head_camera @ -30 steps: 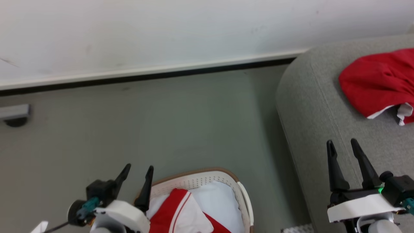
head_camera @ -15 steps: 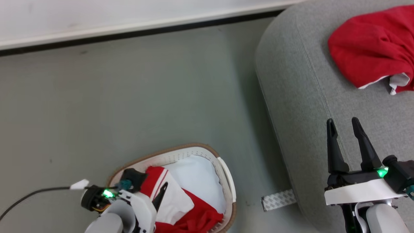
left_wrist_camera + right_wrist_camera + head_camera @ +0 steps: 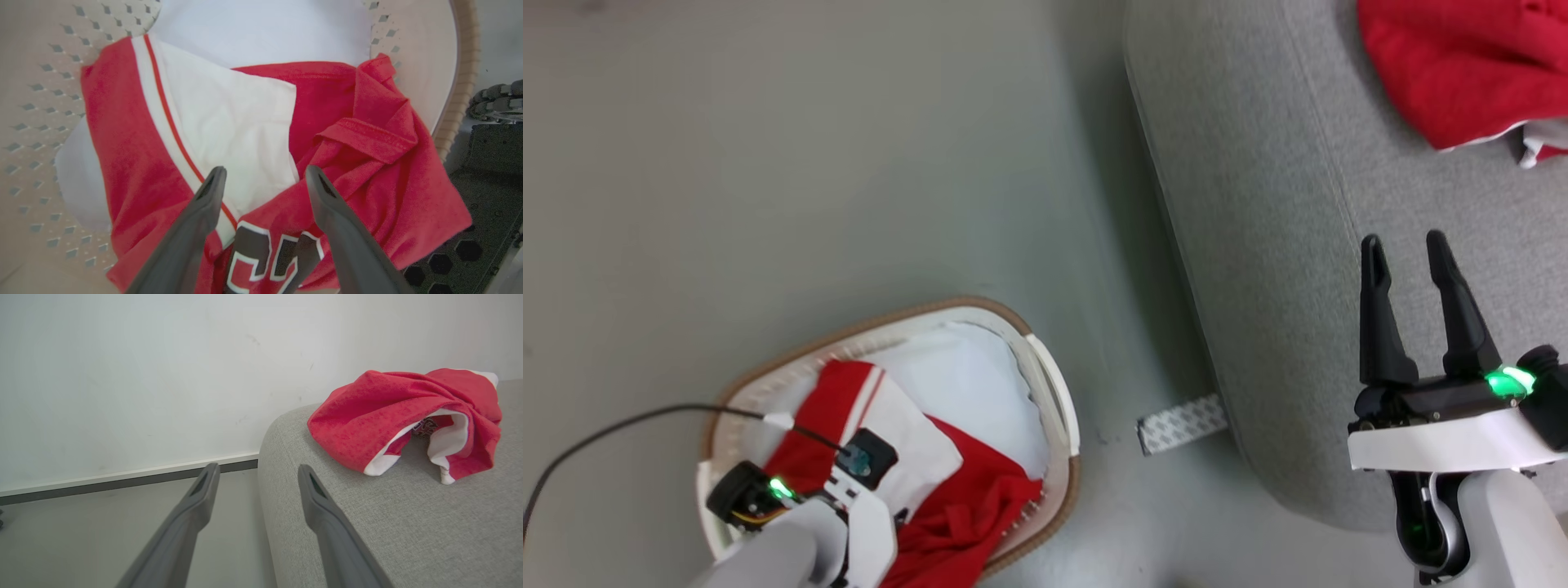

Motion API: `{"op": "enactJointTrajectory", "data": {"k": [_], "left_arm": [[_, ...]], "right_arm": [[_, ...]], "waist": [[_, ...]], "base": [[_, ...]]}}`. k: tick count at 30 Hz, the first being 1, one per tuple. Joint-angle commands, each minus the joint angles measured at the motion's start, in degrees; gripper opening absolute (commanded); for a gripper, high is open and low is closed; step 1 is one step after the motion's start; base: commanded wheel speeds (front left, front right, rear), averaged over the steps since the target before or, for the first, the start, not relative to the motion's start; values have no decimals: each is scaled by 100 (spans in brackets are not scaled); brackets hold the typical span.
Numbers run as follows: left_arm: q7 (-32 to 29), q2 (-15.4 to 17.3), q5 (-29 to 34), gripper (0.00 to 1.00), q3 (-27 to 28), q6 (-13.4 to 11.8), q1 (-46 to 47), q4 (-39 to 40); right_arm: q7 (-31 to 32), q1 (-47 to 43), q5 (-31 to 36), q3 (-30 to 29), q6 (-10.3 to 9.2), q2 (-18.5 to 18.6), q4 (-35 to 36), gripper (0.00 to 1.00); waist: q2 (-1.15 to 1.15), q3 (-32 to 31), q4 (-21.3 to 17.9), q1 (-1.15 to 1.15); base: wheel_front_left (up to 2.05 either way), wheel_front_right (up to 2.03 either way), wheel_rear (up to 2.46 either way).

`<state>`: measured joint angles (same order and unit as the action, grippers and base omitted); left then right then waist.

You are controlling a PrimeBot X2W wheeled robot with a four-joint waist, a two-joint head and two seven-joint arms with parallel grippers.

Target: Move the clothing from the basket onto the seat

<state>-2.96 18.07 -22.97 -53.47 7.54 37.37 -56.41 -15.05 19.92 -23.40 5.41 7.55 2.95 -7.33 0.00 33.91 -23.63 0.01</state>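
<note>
The cream basket (image 3: 1045,384) stands on the floor at lower left and holds the clothing. In it lie a red garment with a white panel (image 3: 163,122), a red jersey with black-and-white numerals (image 3: 261,261) and a plain white piece (image 3: 261,28). My left gripper (image 3: 264,173) points down into the basket, open, its fingertips just above the white panel and nothing between them. Another red garment with white trim (image 3: 1462,65) lies on the grey seat (image 3: 1258,204). My right gripper (image 3: 1405,241) hovers open and empty over the seat's near edge.
A strip of patterned tape (image 3: 1183,423) lies on the grey floor (image 3: 809,163) between basket and seat. A black cable (image 3: 605,433) runs from my left wrist across the floor. A white wall with a dark baseboard (image 3: 122,482) stands behind the seat.
The head camera has tilted down, so the whole picture shifted. My left gripper has turned down into the basket over the clothing. The right gripper stays open.
</note>
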Motion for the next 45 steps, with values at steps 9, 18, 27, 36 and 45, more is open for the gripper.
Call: {"op": "enactJointTrajectory", "data": {"k": [9,18,27,36,45], "left_arm": [[-875,369,-468,100,-1229,-10,604,-256],[-1277,537,-165,100,-1864,-10,939,-639],[-1233,541,-230,0,-1967,-10,876,-755],[-880,338,-437,0,-1983,-10,855,-715],[-29,-192,-863,0,-1975,-10,644,-736]], "right_arm": [[-18,264,-194,129,-13,-8,219,100],[-18,337,-438,232,-13,-9,287,100],[-18,342,-471,184,-13,-8,240,100],[-18,350,-363,113,-13,-7,177,100],[-18,217,29,-87,-13,-6,99,100]], "waist": [[0,763,-332,-1],[0,1104,-567,-1],[0,1116,-619,-1],[0,872,-494,-1],[0,-22,-170,-1]], "base": [[0,0,0],[0,0,0],[0,0,0],[0,0,0],[0,0,0]]}}
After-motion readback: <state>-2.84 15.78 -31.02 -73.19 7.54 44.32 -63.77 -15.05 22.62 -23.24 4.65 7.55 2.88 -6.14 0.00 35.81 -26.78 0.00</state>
